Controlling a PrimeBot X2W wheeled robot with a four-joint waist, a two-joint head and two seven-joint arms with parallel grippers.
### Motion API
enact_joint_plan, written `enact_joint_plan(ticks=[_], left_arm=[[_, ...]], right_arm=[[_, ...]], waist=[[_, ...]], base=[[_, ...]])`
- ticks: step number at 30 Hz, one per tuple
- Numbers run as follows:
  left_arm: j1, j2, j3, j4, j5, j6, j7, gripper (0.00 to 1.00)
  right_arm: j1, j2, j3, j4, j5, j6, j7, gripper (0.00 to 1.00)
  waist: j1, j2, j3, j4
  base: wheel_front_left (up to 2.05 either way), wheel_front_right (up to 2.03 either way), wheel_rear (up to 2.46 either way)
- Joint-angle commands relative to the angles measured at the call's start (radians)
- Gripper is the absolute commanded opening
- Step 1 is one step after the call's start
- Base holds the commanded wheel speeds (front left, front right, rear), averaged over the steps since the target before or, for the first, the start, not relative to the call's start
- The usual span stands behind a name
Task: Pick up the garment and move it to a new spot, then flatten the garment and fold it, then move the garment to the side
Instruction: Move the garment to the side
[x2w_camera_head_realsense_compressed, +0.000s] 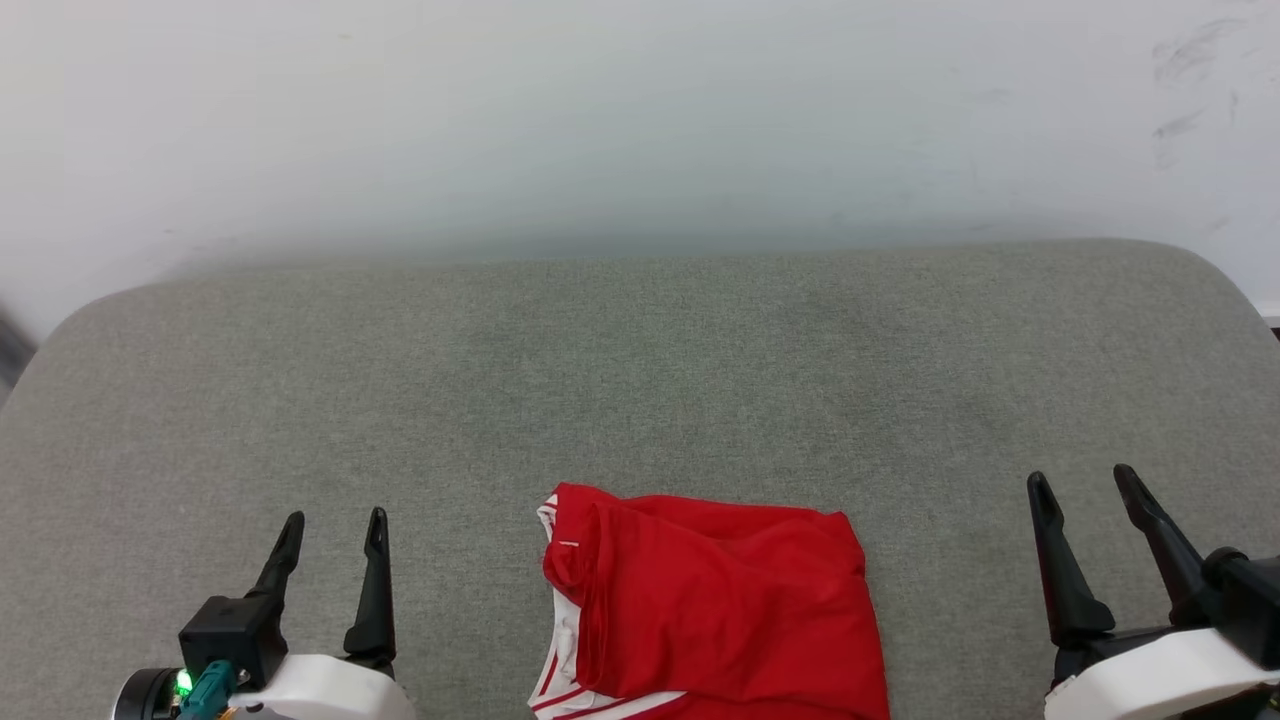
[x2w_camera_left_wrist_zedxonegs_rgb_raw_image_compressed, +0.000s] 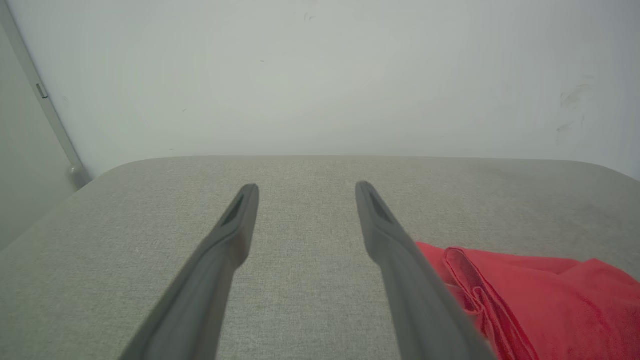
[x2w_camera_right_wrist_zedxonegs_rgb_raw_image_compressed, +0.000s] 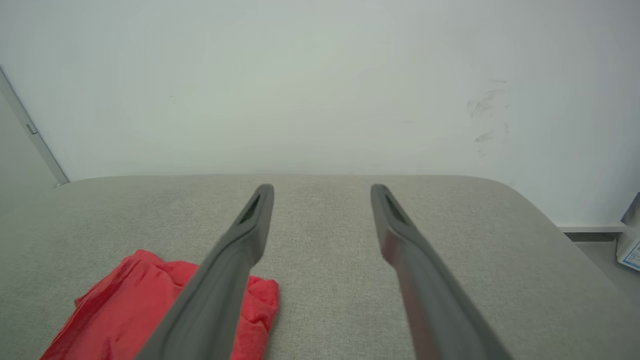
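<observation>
Head view: left jaws, right jaws spread wide, empty; garment (x2w_camera_head_realsense_compressed: 715, 600) between, untouched.

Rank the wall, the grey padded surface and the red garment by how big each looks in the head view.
1. grey padded surface
2. wall
3. red garment, partly cut off by the bottom edge
</observation>
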Motion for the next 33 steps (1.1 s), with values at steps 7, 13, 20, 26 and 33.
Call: enact_joint_plan(ticks=[7,13,20,26,33], left_arm=[[-0.014,0.000,0.009,-0.003,-0.002,0.008,-0.005,1.00],[-0.020,-0.007,0.011,-0.019,0.003,0.015,-0.006,1.00],[-0.040,-0.017,0.002,-0.036,0.014,0.015,-0.006,1.00],[-0.073,-0.026,-0.009,-0.037,0.019,0.007,-0.005,1.00],[-0.115,-0.027,-0.016,-0.024,0.025,-0.005,-0.003,1.00]], right_arm=[[0.020,0.006,-0.052,0.039,0.065,0.000,0.074,1.00],[-0.026,-0.032,-0.190,0.206,0.225,0.000,0.220,1.00],[-0.088,-0.093,-0.244,0.444,0.445,0.000,0.484,1.00],[-0.158,-0.036,-0.206,0.546,0.684,0.000,0.641,1.00],[-0.242,-0.005,-0.102,0.615,0.871,0.000,0.618,1.00]], waist=[[0.0000,0.0000,0.001,0.000],[0.0000,0.0000,0.008,0.021],[0.0000,0.0000,0.031,0.069],[0.0000,0.0000,0.092,0.118],[0.0000,0.0000,0.144,0.145]], base=[[0.00,0.00,0.00],[0.00,0.00,0.00],[0.00,0.00,0.00],[0.00,0.00,0.00],[0.00,0.00,0.00]])
